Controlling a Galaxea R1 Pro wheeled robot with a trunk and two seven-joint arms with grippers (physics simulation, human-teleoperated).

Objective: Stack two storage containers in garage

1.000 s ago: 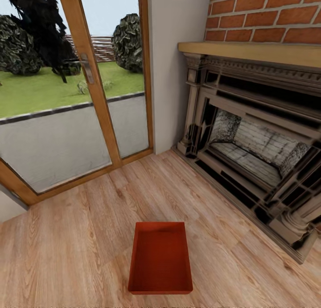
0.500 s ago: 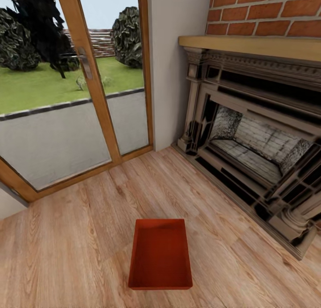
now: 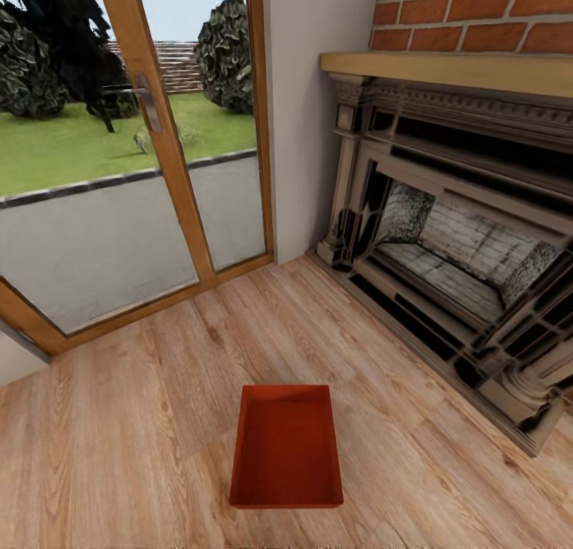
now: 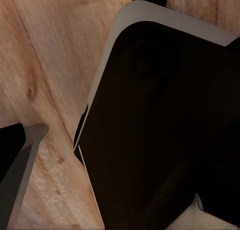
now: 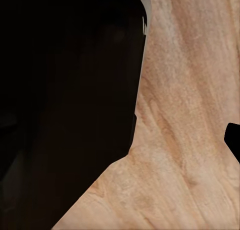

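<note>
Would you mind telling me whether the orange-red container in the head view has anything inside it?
No, the storage container sits open-topped on the wood floor with its inside bare.

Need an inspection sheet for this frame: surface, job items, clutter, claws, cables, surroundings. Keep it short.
Surface: light wood plank floor, bare around the bin.
Job's things: one orange-red storage container sits upright on the planks, open top, nothing inside; a second one: nothing seen.
Clutter: nothing seen.
Claws: the wrist views give dark robot housing over wood planks; open or shut cannot be told.
Cables: nothing seen.
Surroundings: brick fireplace to the right, wood-framed glass door to the left with lawn and shrubs outside, white wall between them.
</note>
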